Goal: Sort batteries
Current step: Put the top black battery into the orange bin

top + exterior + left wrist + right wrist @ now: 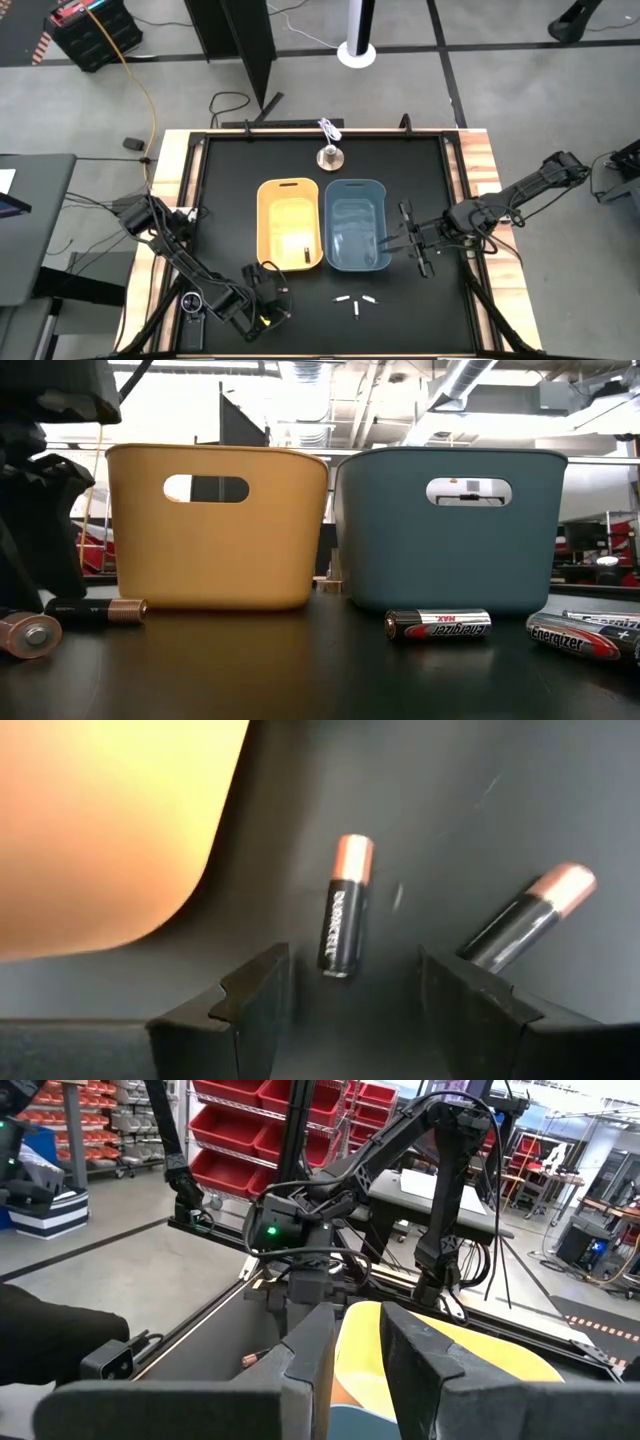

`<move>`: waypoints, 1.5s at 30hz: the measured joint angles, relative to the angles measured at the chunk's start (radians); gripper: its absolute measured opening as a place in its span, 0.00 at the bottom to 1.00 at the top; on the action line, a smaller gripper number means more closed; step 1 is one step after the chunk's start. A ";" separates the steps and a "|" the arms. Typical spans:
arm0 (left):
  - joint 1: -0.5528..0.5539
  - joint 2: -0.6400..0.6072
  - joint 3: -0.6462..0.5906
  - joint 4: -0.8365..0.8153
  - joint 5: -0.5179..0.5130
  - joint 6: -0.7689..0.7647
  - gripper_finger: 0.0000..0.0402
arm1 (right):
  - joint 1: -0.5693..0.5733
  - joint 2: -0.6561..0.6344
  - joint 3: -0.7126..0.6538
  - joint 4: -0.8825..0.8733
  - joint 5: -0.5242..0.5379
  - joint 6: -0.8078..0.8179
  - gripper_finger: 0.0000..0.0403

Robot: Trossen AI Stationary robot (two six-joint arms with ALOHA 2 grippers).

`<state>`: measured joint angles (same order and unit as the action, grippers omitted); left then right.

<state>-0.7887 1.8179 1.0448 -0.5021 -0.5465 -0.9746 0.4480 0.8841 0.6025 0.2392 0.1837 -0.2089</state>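
Two dark copper-topped batteries lie on the black table by my left gripper (355,985). One battery (345,905) lies just ahead of the open fingers and the other battery (530,920) lies off to one side; neither is touched. My left gripper (265,292) sits near the table's near edge, beside the yellow tub (290,225). A dark battery (306,250) lies inside that tub. Several white-silver batteries (356,301) lie on the table in front of the blue tub (356,225). My right gripper (393,243) hovers at the blue tub's right rim, open and empty.
A round silver bell-shaped object (330,155) stands behind the tubs. A round black-and-silver gadget (192,303) lies at the near left corner. In the low view the silver batteries (438,624) lie before the blue tub (450,525) and the dark ones (95,610) left of the yellow tub (215,525).
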 joint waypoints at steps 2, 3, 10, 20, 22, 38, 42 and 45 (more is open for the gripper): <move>0.000 0.000 -0.002 0.002 -0.001 -0.005 0.53 | 0.000 0.000 0.000 0.000 0.000 0.000 0.26; 0.000 0.000 -0.002 0.002 -0.001 -0.004 0.53 | 0.000 0.000 0.000 0.000 0.000 0.000 0.26; 0.014 0.032 0.000 0.019 -0.004 0.022 0.53 | 0.000 0.000 0.000 0.002 0.000 -0.001 0.26; 0.023 0.056 0.002 0.038 -0.008 0.035 0.40 | 0.000 0.000 0.000 0.001 0.000 -0.001 0.26; 0.023 0.057 0.002 0.038 -0.005 0.035 0.33 | 0.000 0.000 0.000 0.001 0.000 -0.001 0.26; 0.025 0.059 0.006 0.043 -0.003 0.050 0.09 | 0.000 0.000 0.000 0.001 0.000 0.000 0.26; 0.019 0.063 0.039 0.024 0.006 0.100 0.09 | 0.000 0.000 0.000 0.001 0.000 0.000 0.26; 0.019 0.064 0.073 -0.017 0.021 0.115 0.09 | 0.000 0.000 0.000 0.001 0.000 0.000 0.26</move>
<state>-0.7696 1.8820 1.1175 -0.5189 -0.5253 -0.8600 0.4480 0.8842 0.6025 0.2403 0.1833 -0.2092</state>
